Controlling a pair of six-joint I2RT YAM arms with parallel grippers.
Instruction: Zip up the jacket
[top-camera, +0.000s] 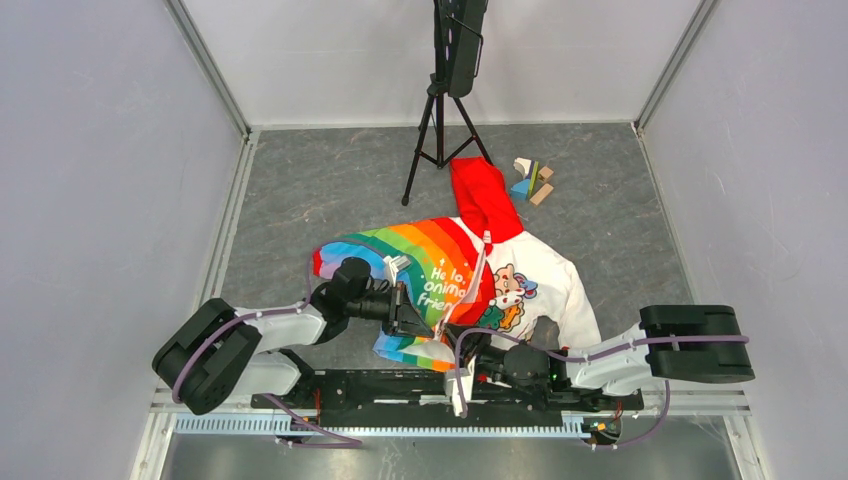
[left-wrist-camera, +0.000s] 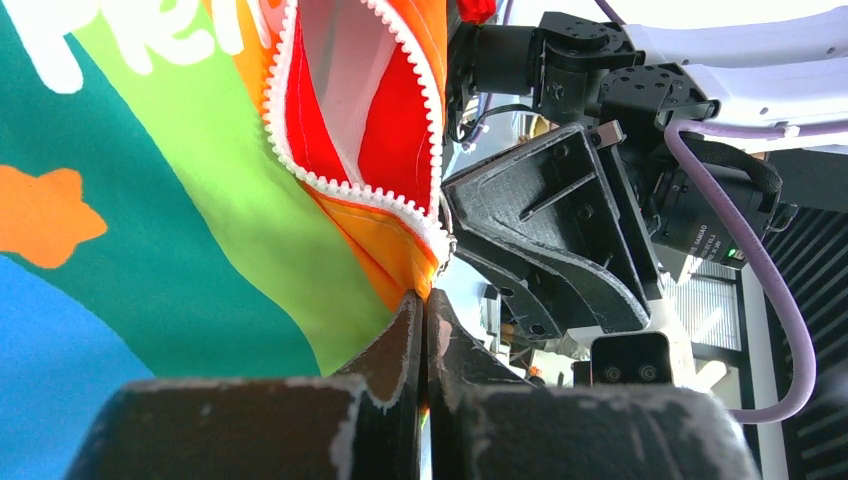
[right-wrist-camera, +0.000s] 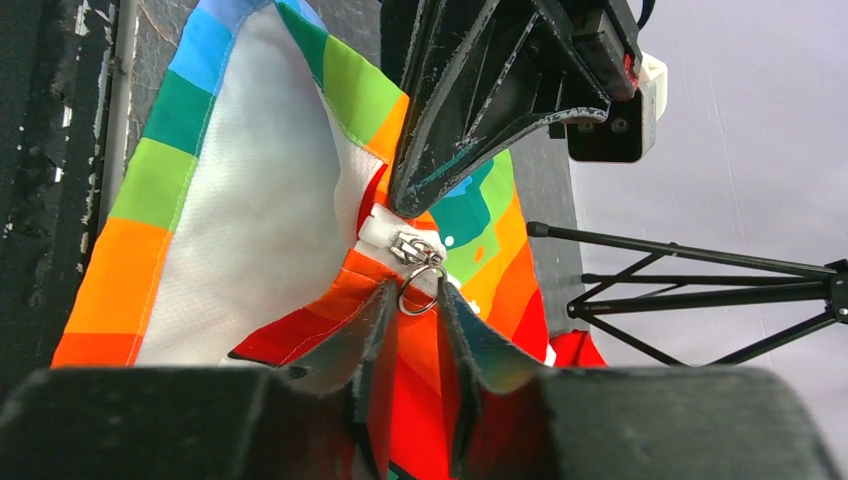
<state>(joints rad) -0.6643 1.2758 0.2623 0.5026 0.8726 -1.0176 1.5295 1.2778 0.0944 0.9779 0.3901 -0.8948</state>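
One jacket (top-camera: 440, 270) in the middle of the top view, flat on the gray speckled table (top-camera: 330, 190) — red hood (top-camera: 483, 195) up top, rainbow stripes on the left half, white with cartoon animals on the right half. One white zipper (left-wrist-camera: 350, 185), bumpy teeth, open. Two black grippers: left gripper (left-wrist-camera: 422, 300) pinched tight on the jacket's bottom edge, right gripper (right-wrist-camera: 412, 290) with tips at the little round metal ring (right-wrist-camera: 420, 292) — cannot tell if squeezing it.
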